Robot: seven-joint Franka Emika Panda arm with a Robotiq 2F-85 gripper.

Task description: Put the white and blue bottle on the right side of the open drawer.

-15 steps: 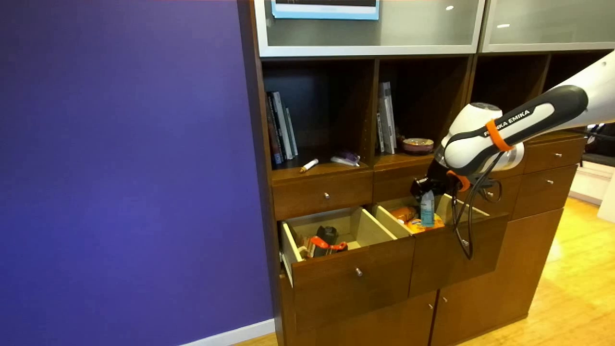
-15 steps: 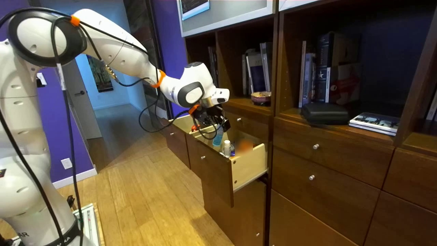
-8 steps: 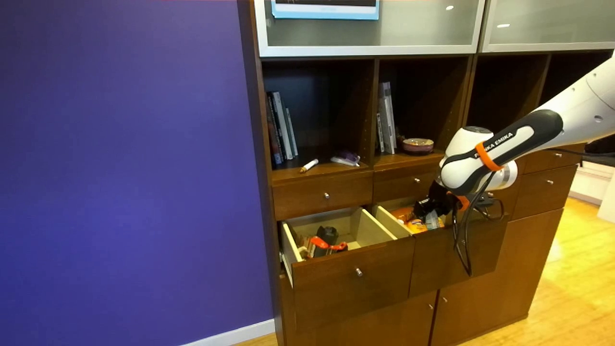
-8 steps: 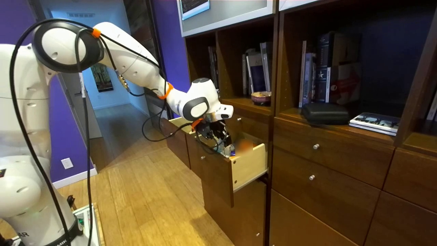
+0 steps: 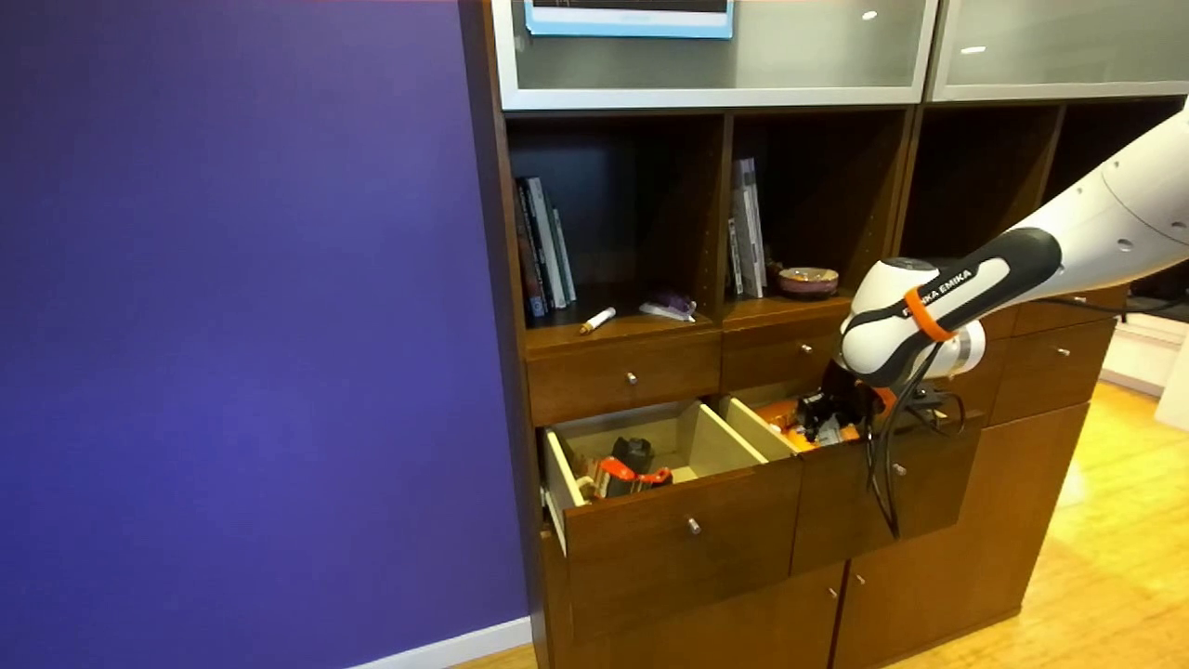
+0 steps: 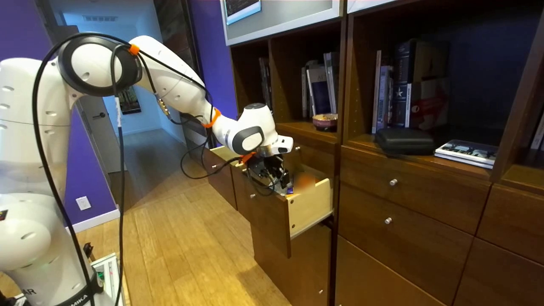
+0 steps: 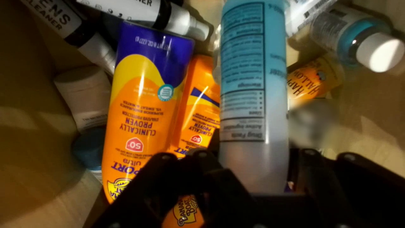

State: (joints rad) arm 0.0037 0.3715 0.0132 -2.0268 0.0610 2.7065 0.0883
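Two halves to the drawer [image 5: 720, 451], both pulled out in an exterior view. Left half [image 5: 632, 426]: red-and-black item [image 5: 620, 467], outside the job. Right half [image 5: 845, 516]: contents as follows, taken across the wrist view.

Lens cleaner [image 7: 63, 22], label legible; pale tub [image 7: 84, 101], blue-capped, near it. Sunscreen [image 7: 139, 104], large orange tube; slim tube [image 7: 199, 104], also orange, just beside it.

Bottle [image 7: 246, 79], one — light blue body, clear at the end by the label's heading. Located within the right half, above or upon the loose stock; whether its base bears on anything, hidden. Handling, by judgement: light unless full, stiffish plastic with some give, smooth and inclined to slip or roll, not fragile. Hard squeezing could dent it. Best hold: square across the upper body, level on opposite sides.

Gripper [image 7: 258, 167], one: opening, fingers [image 7: 313, 172] close along both flanks of the clear end, judged to be letting it go in the drawer.

Halloween packet [image 7: 313, 79], then white-capped bottle [image 7: 379, 52], far right; contact with either, cannot be told.
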